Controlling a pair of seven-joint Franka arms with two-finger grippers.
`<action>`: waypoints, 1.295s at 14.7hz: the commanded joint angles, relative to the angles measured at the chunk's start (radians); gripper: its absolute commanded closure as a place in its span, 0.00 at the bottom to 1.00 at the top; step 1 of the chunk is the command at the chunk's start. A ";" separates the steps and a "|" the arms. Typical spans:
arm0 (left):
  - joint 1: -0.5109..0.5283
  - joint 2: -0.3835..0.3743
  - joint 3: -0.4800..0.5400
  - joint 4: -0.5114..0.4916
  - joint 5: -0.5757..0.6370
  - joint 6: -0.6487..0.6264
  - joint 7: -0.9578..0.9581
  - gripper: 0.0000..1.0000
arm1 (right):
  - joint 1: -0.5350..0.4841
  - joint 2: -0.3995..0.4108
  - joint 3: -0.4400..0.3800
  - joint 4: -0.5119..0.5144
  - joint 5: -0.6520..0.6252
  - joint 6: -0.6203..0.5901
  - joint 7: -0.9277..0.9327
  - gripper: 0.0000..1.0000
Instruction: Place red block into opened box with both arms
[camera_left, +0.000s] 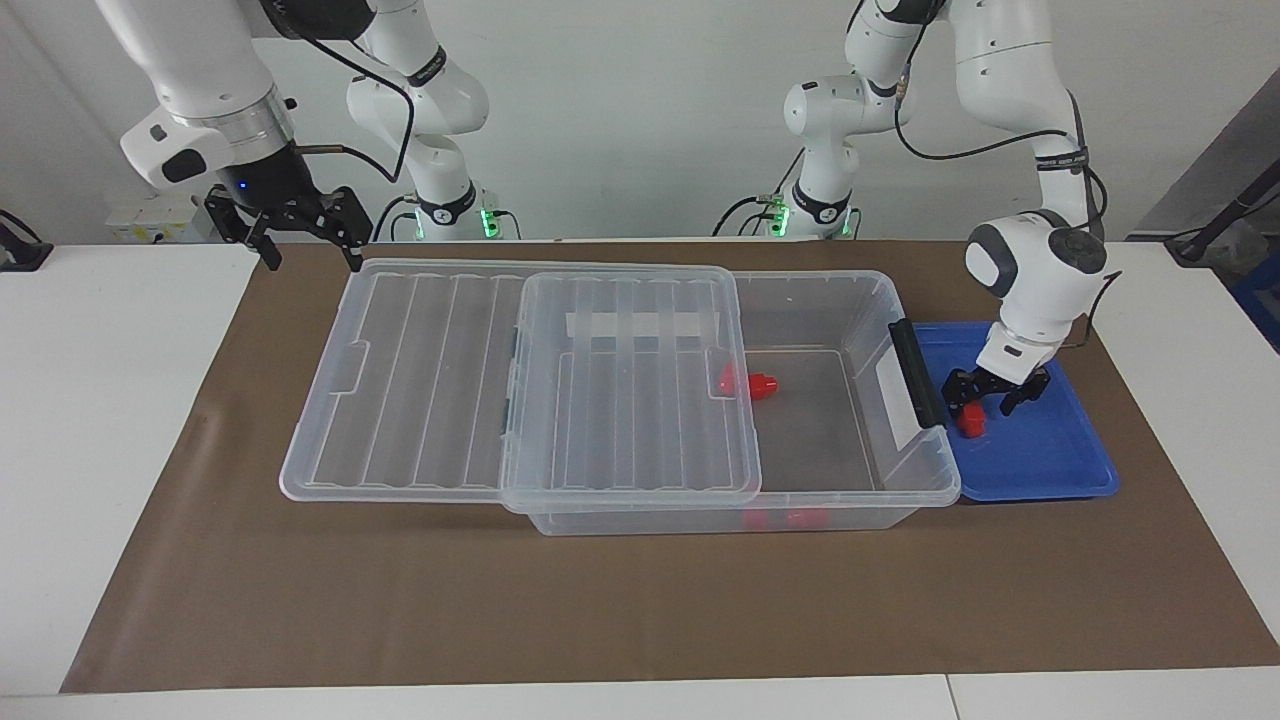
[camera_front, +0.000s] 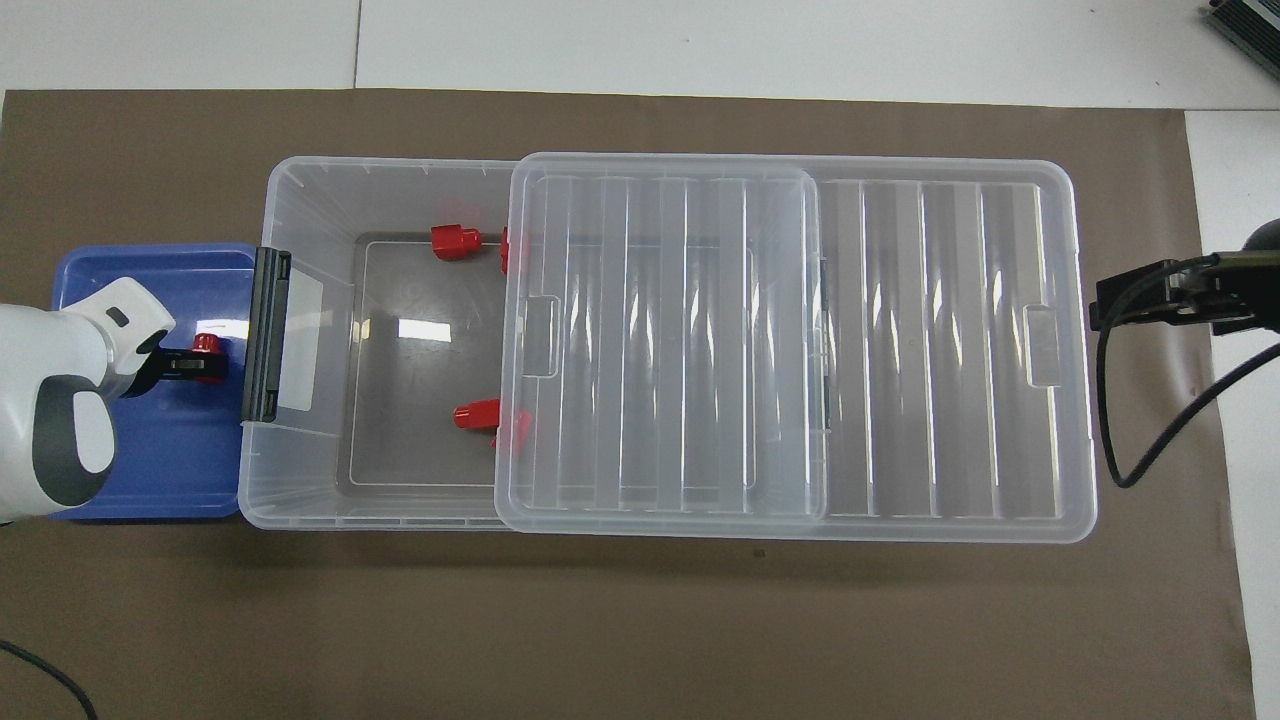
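Observation:
The red block (camera_left: 968, 425) (camera_front: 208, 344) lies in the blue tray (camera_left: 1060, 470) beside the box's black latch (camera_left: 917, 373). My left gripper (camera_left: 988, 400) (camera_front: 190, 365) is down in the tray right at the block and covers its middle from above. The clear box (camera_left: 905, 300) (camera_front: 300, 200) is open at the left arm's end. Its ribbed lid (camera_left: 420, 380) is slid toward the right arm's end. My right gripper (camera_left: 310, 255) (camera_front: 1105, 300) hangs open and holds nothing, over the mat by the lid's corner.
Four other red pieces lie on the box floor, two (camera_left: 763, 384) (camera_front: 455, 241) farther from the robots in the overhead view, two (camera_left: 790, 517) (camera_front: 478, 414) nearer. A brown mat (camera_left: 640, 600) covers the table under everything.

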 joint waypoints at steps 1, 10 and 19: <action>-0.001 -0.032 -0.001 -0.037 0.019 0.014 -0.026 0.99 | 0.028 0.006 -0.037 0.022 -0.007 -0.033 0.022 0.00; -0.003 -0.030 -0.009 0.180 0.020 -0.284 -0.014 1.00 | 0.021 -0.012 -0.036 -0.015 0.001 -0.040 0.023 0.00; -0.140 -0.064 -0.096 0.612 -0.087 -0.856 -0.483 1.00 | 0.018 -0.014 -0.037 -0.020 0.002 -0.032 0.029 0.00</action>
